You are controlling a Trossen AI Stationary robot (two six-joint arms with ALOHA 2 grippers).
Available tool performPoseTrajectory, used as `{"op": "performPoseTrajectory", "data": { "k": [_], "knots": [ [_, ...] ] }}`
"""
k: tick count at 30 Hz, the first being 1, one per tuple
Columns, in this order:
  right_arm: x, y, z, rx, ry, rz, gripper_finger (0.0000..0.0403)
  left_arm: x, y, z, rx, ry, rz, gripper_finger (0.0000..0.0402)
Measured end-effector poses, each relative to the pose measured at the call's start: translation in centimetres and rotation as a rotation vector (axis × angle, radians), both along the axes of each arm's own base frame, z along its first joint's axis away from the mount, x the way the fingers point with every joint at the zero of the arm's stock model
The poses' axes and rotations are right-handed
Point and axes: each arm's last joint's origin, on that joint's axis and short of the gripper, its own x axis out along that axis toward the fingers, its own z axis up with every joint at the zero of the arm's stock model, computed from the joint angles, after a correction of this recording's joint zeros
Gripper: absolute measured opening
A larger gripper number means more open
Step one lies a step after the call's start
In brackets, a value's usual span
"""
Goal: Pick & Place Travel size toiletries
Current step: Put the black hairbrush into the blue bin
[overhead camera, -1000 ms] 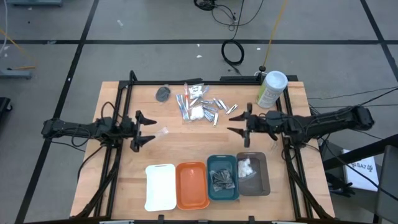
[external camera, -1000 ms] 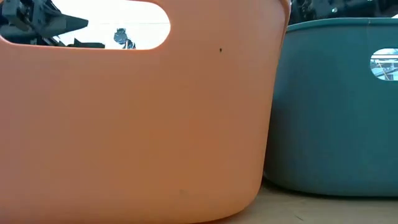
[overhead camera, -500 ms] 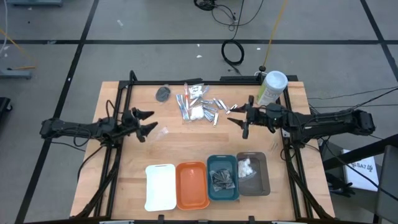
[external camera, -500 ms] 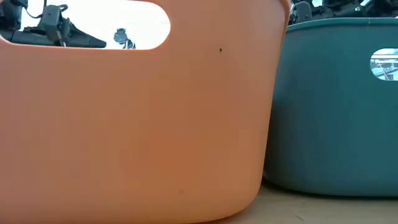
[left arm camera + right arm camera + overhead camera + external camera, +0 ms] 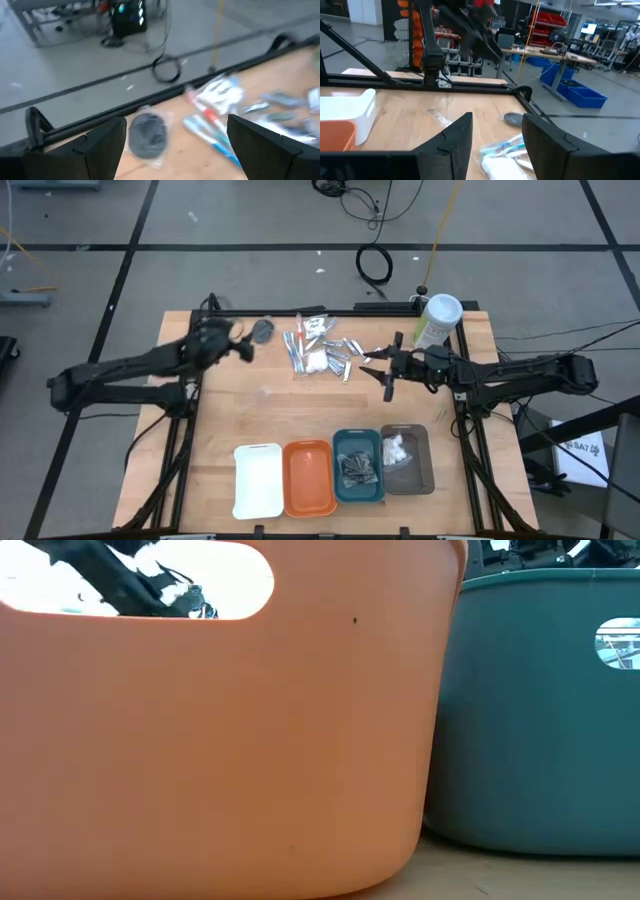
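The travel size toiletries lie in a loose pile [image 5: 322, 350] near the table's far edge: clear-wrapped sticks with red and blue [image 5: 212, 125], silvery pieces and a white pad. A dark grey round bundle [image 5: 147, 135] lies apart, to the pile's left. My left gripper [image 5: 243, 345] hovers just left of that bundle, slanting down, open, its fingers wide on either side of it in the left wrist view. Right of the pile, my right gripper [image 5: 378, 375] points level at it, open, with nothing between its fingers.
Four trays stand in a row at the near edge: white [image 5: 258, 480], orange [image 5: 309, 477], teal [image 5: 357, 465] with dark bundles, grey [image 5: 405, 458] with white pads. A pale-green canister [image 5: 437, 322] stands at the far right. A small clear wrapper [image 5: 262, 391] lies mid-table.
My left gripper has swung from mid-table toward the far edge, up to the dark grey bundle, tipping from pointing down to a shallow slant; it stays open. My right gripper has edged slightly toward the pile.
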Motion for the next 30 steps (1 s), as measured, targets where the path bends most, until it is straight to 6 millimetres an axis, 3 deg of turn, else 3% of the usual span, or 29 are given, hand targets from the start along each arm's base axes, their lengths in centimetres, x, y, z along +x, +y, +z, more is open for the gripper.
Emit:
{"op": "performPoseTrajectory", "data": {
  "k": [3, 9, 15, 21, 30],
  "knots": [
    [0.2, 0.0, -0.1, -0.004, -0.008, 0.0, 0.0159, 1.5, 3.2, -1.3, -0.065, 0.107, 0.044, 0.034],
    [0.2, 0.0, -0.1, -0.004, -0.01, 0.001, 0.0158, 2.2, 9.7, -4.6, -0.287, 0.098, 0.049, 0.034],
    [0.2, 0.0, -0.1, -0.003, -0.009, 0.002, 0.0158, 3.0, 13.6, -7.6, -0.405, 0.138, 0.035, 0.034],
    [0.2, 0.0, -0.1, -0.003, -0.009, 0.003, 0.0157, 4.3, 15.3, -10.4, -0.515, 0.181, 0.0, 0.034],
    [0.2, 0.0, -0.1, -0.002, -0.009, 0.003, 0.0157, 4.8, 15.5, -13.1, -0.597, 0.258, 0.023, 0.0336]
  ]
}}
